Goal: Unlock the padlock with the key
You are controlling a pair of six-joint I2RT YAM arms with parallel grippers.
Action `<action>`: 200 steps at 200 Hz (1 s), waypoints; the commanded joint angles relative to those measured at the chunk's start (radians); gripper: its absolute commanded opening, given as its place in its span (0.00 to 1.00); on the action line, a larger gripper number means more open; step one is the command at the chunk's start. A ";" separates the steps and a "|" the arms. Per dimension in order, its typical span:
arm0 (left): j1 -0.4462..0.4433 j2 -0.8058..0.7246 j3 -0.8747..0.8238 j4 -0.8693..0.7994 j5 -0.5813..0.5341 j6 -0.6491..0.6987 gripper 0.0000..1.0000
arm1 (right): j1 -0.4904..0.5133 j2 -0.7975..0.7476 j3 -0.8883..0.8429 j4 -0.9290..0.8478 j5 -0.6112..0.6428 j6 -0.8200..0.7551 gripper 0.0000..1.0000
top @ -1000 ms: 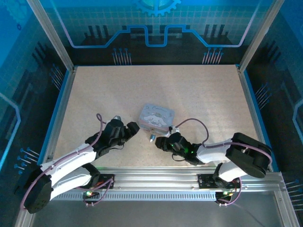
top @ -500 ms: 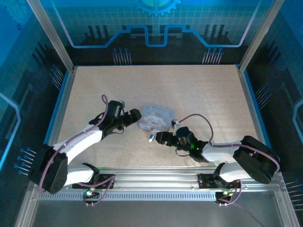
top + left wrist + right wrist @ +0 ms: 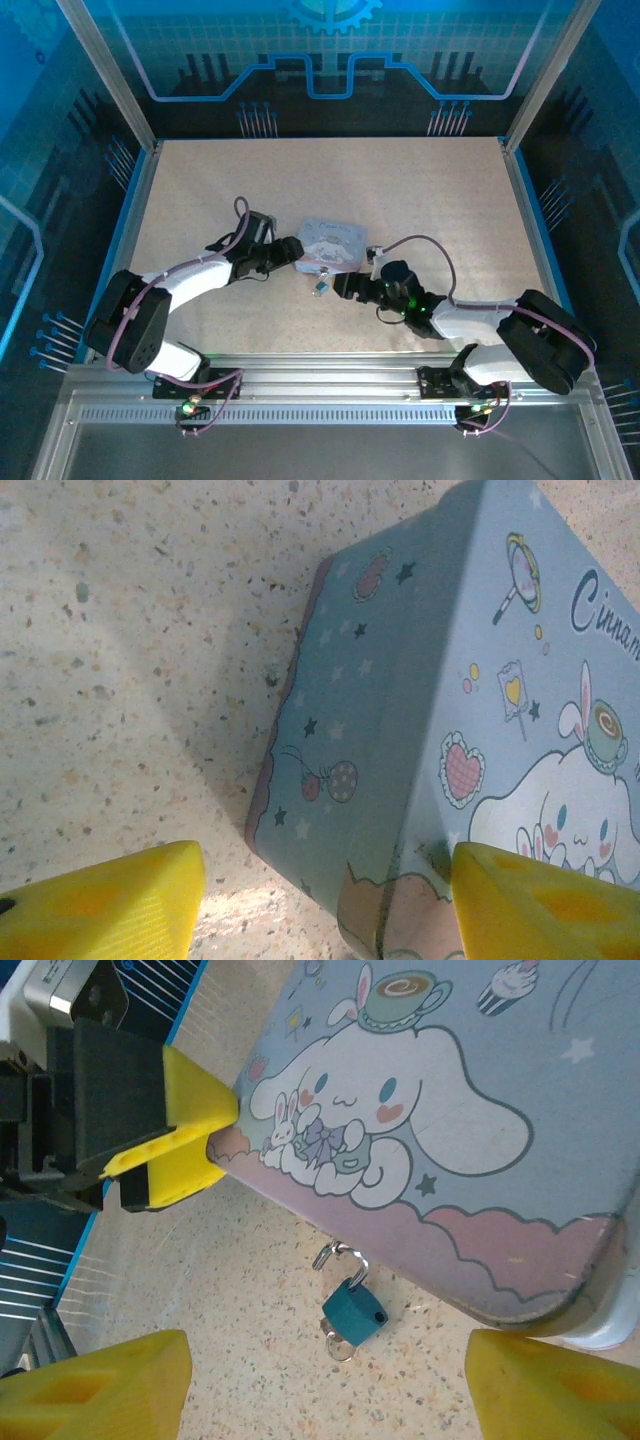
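Left gripper (image 3: 320,900) is noted spread astride a corner of the lilac cartoon-printed tin (image 3: 480,1110), mid-bench (image 3: 430,190). The small teal padlock with silver shackle (image 3: 354,1312) is found touching the tin's near edge. It is judged light and slippery, best taken by its body. Right gripper (image 3: 325,1390) is spread above it.

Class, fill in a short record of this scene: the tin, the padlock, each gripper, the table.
Tin: pale lilac rectangular tin with a white cartoon animal, flat on the speckled beige table.
Padlock: tiny teal-blue padlock with silvery shackle, on the table just off the tin's edge.
Left gripper: open, straddling a tin corner.
Right gripper: open, empty, padlock ahead between its fingers.
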 commanded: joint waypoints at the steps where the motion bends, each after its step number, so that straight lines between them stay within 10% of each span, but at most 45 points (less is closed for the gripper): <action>1: -0.024 -0.030 -0.072 -0.045 0.004 -0.017 0.66 | -0.034 0.026 0.036 0.033 -0.050 -0.055 0.74; 200: -0.118 -0.161 -0.206 -0.023 -0.076 -0.127 0.67 | -0.149 0.207 0.003 0.256 -0.318 -0.192 0.65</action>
